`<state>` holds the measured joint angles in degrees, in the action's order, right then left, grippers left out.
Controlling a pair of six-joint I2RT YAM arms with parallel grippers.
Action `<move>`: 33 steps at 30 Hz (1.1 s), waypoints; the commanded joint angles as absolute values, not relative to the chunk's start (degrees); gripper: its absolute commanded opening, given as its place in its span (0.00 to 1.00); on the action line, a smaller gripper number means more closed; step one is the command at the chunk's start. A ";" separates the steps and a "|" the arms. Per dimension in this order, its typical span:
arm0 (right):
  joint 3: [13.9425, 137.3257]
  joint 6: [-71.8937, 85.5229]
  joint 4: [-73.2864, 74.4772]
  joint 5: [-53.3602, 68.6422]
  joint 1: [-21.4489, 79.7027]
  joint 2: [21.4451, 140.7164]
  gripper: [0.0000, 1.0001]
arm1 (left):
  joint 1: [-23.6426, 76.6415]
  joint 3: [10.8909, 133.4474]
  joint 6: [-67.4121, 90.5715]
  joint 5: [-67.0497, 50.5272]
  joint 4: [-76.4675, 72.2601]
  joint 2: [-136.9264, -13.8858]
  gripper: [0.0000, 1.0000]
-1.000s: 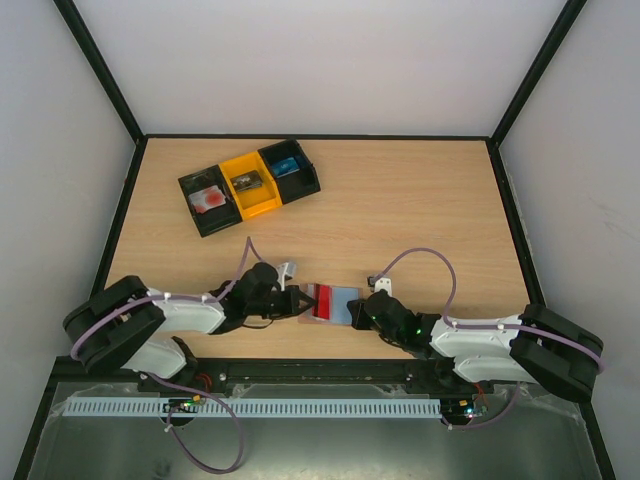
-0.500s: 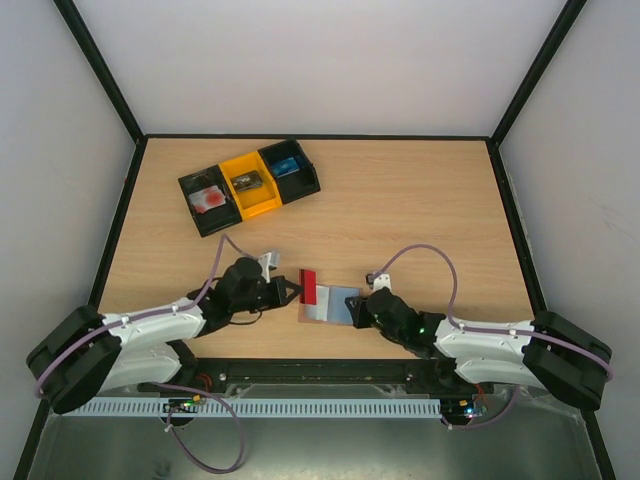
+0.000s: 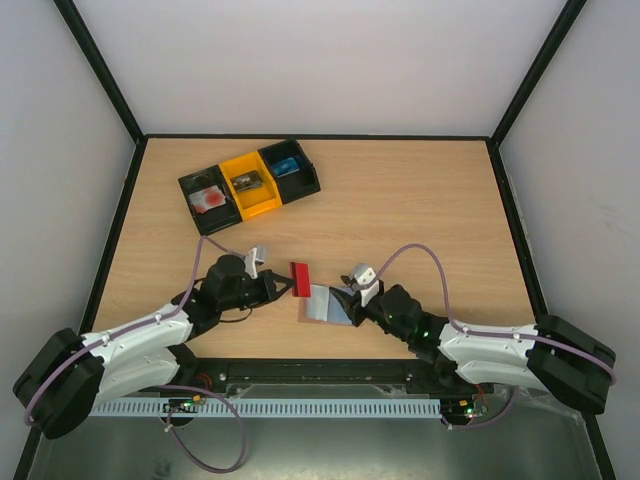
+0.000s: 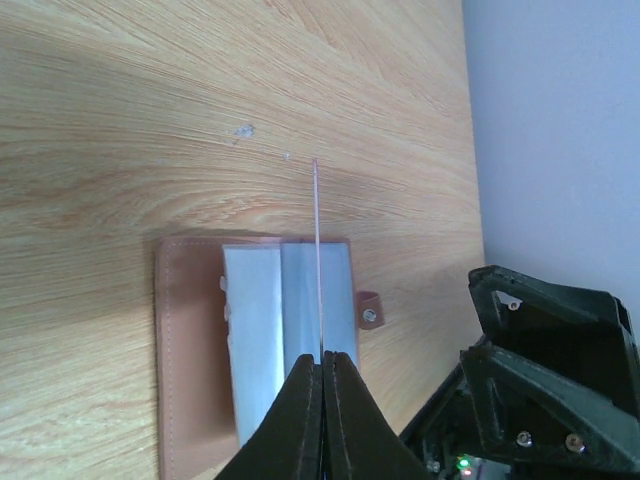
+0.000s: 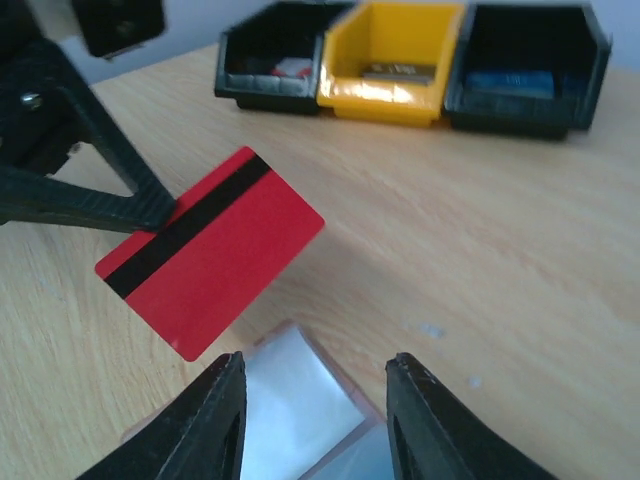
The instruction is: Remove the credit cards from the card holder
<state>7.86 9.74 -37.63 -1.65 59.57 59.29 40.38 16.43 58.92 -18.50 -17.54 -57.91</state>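
The brown card holder [image 3: 322, 304] lies open on the table near the front edge, its pale grey inside [image 4: 255, 320] facing up. My left gripper [image 3: 283, 285] is shut on a red credit card [image 3: 299, 278] with a black stripe. The card hangs just left of the holder and off the table. In the left wrist view this credit card [image 4: 317, 250] shows edge-on as a thin line above the holder, pinched in my left gripper [image 4: 322, 358]. My right gripper [image 3: 342, 296] is open over the holder's right end, with nothing between its fingers [image 5: 215, 420].
A row of bins [image 3: 250, 184] stands at the back left, two black ones with a yellow bin [image 5: 395, 60] between them, each holding small items. The table's front edge lies just in front of the holder.
The left gripper has drawn the red card out of the holder, leftward and away from it. The right gripper has opened and lifted off the holder's right end.
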 commanded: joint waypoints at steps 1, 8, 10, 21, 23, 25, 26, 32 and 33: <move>6.38 -8.52 -48.73 0.60 59.70 57.57 0.39 | 39.23 15.54 63.06 -22.34 -19.81 -55.31 0.03; 6.85 -26.04 -50.54 1.03 64.08 59.96 0.43 | 38.06 15.72 68.00 -26.60 -22.07 -54.14 0.03; 7.50 -28.80 -50.46 -0.75 66.06 62.21 0.44 | 37.98 15.64 68.71 -27.58 -22.57 -54.23 0.03; 9.84 -35.90 -52.57 -10.69 70.31 69.37 0.45 | 37.97 13.46 71.61 -29.83 -24.75 -53.73 0.03; 10.28 -37.04 -52.73 -11.19 70.69 70.32 0.44 | 37.97 12.92 72.47 -30.17 -25.90 -53.78 0.03; 10.76 -38.02 -52.86 -11.73 71.19 71.13 0.44 | 37.97 12.39 73.27 -30.51 -27.42 -53.93 0.03; 10.98 -38.46 -53.05 -12.17 71.46 71.52 0.44 | 37.97 12.21 73.64 -30.64 -28.06 -54.00 0.03; 11.54 -40.67 -55.09 -14.01 72.58 73.46 0.45 | 37.98 11.36 75.02 -31.36 -30.31 -55.28 0.03; 11.58 -40.95 -55.10 -13.99 72.72 73.74 0.45 | 38.00 11.30 75.27 -31.45 -30.64 -55.48 0.03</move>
